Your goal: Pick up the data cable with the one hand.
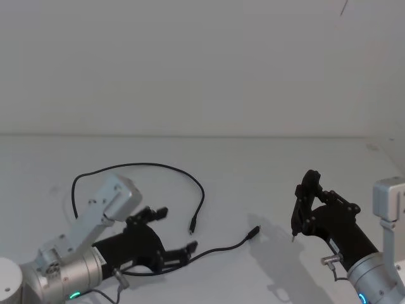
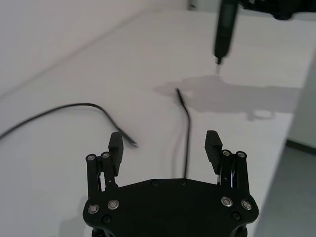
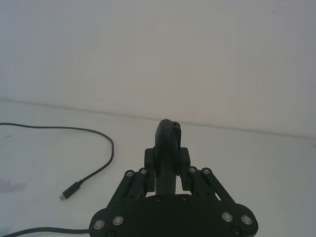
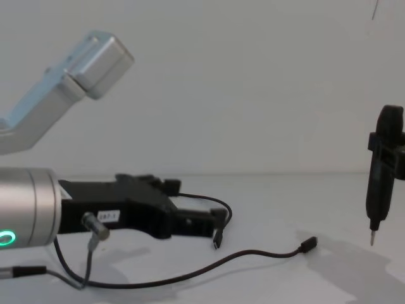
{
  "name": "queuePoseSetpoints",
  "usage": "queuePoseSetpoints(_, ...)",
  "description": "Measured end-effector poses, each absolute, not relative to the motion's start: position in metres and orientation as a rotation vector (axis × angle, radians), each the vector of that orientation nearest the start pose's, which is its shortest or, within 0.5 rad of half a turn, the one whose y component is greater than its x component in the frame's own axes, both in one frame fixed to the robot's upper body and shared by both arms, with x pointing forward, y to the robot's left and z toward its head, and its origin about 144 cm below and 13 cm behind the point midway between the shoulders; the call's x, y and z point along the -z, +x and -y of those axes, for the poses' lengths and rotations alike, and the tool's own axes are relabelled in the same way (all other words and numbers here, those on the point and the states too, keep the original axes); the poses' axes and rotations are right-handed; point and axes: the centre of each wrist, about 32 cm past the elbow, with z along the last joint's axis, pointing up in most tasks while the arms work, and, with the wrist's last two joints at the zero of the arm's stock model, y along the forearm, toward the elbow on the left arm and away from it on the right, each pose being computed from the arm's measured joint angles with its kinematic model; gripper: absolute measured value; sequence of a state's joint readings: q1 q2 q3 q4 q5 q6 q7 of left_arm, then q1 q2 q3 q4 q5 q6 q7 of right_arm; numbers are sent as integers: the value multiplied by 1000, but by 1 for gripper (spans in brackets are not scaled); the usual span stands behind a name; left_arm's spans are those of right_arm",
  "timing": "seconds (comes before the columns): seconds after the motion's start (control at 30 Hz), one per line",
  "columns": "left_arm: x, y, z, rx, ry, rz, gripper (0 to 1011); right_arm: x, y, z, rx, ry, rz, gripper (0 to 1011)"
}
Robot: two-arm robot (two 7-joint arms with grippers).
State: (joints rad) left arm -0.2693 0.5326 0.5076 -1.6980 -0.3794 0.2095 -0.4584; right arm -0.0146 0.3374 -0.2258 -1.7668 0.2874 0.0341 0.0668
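**Left gripper (image 1: 176, 229) hung open over the data cable (image 1: 152, 165)**

Nearest the head camera sat the left arm's silver cylinder (image 1: 60, 272) with its green ring light (image 1: 74, 295). The black left gripper reached forward from it, low over the white tabletop (image 1: 285, 164). Its jaws stood spread wide and gripped nothing. The left wrist view showed one strand of the cord lying on the table and running straight out between the two fingers (image 2: 116, 144), touching neither. That strand ended in a small plug (image 1: 255, 231) ahead of the left gripper and off to its right. The other plug (image 1: 192, 227) lay just off the left gripper's fingertips. From there the cord swept forward in a wide loop and round to the left gripper's left side, where the arm's silver bracket (image 1: 104, 202) hid it.

Well to the right of the left gripper, the right gripper (image 1: 311, 202) was raised above the table. It was clenched on a slim black pointed tool (image 4: 378, 190), held upright with the tip pointing down. The farther plug lay between the left gripper and that tool.
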Motion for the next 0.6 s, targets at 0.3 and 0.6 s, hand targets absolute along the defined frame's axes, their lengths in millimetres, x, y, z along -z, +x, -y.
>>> queuePoseSetpoints(0.3,-1223,503,-212,-516,302,13,1001,-1189,443,237,1229,26,75,279)
queuePoseSetpoints(0.6,-1221,519,-201,-459,346,-42,1001,-1189,443,237,1229,26,75,279)
